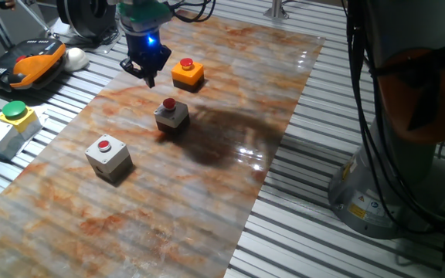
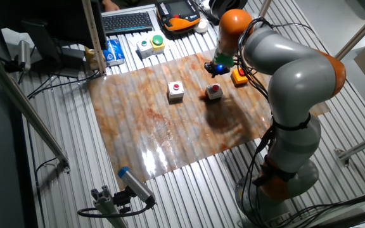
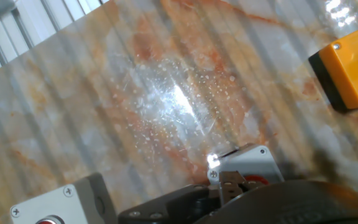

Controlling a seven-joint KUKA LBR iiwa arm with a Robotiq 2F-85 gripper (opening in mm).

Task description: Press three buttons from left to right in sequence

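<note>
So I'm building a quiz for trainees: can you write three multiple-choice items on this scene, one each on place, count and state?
1. Where is the flat orange box with a red button?
A. on the marble-patterned mat
B. on the bare slats
C. on another box

2. How many red-button boxes are on the mat?
A. two
B. three
C. four

3. What is the gripper doing?
A. pressing a button
B. held above the mat
C. lying on the mat

Key: A, it sits on the mat; B, two grey-white plus one orange; B, it touches nothing.
</note>
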